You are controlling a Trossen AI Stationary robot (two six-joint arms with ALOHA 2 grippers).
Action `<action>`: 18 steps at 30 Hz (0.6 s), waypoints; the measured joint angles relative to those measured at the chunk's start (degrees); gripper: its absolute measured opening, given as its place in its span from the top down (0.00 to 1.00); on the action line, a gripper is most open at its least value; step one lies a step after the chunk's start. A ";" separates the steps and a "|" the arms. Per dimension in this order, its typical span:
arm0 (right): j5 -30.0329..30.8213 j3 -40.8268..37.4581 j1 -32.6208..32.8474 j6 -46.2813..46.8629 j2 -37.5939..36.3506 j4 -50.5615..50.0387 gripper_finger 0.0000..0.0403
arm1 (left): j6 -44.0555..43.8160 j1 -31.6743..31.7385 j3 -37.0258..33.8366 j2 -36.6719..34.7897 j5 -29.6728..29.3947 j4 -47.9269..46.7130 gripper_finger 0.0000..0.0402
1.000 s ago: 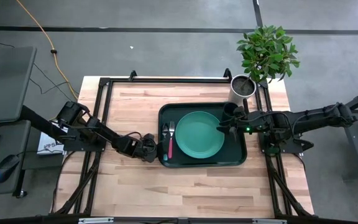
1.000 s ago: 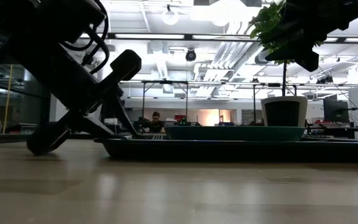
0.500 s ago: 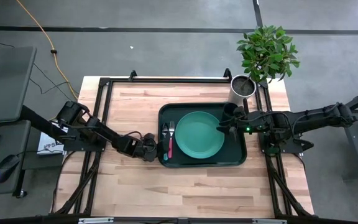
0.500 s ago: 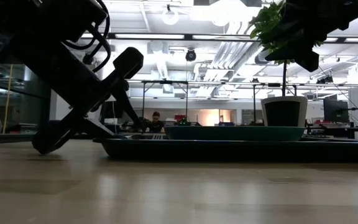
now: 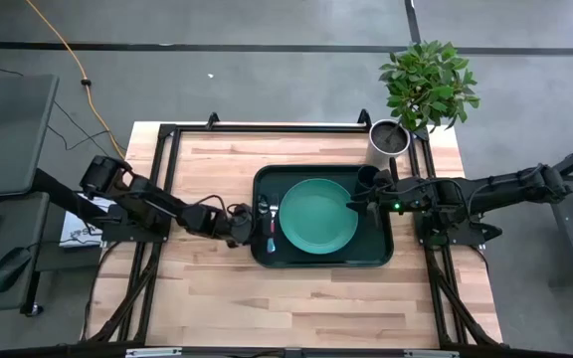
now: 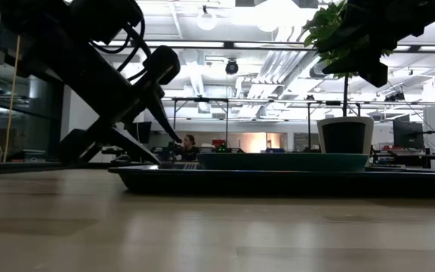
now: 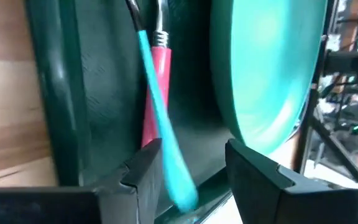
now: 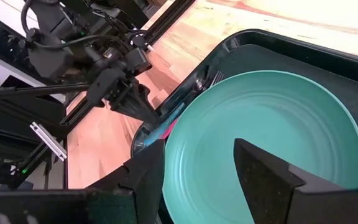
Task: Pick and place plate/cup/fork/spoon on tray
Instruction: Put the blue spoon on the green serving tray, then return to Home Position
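Observation:
The dark green tray (image 5: 326, 263) lies mid-table with the teal plate (image 5: 318, 216) on it. Between the plate and the tray's left wall lie the pink-handled fork (image 7: 157, 68) and the teal-handled spoon (image 7: 157, 118), the spoon's handle slanting across the fork's. My left gripper (image 7: 191, 158) hovers open at the tray's left rim, its fingers either side of the spoon handle's free end, touching nothing that I can see. My right gripper (image 8: 201, 162) is open above the plate's right part. A dark round cup (image 5: 369, 179) stands in the tray's far right corner.
A white plant pot (image 5: 388, 142) with a leafy plant stands just beyond the tray's far right corner. Bare wood lies in front of the tray and to its left. A desk with a keyboard and mouse (image 5: 8, 267) stands left of the table.
My left gripper has risen a little and moved toward the table's far edge and the tray's left rim, rolling slightly. In the low view its fingers now stand wider apart than a second ago. The spoon lies on the tray. The right arm has kept still.

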 joint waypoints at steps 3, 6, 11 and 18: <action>0.10 0.00 0.00 -0.02 0.00 -0.01 0.54 | 0.76 0.51 0.00 -0.85 2.22 -3.29 0.60; -0.03 0.00 0.00 0.00 0.00 -0.02 0.54 | 1.33 0.62 0.00 -1.23 4.06 -5.72 0.60; -0.15 0.00 0.00 0.00 0.00 0.00 0.54 | 1.23 0.62 0.00 -2.24 5.10 -4.29 0.60; -0.15 0.00 0.00 -0.02 0.00 0.00 0.54 | 5.38 0.68 0.02 -8.73 2.98 -6.44 0.61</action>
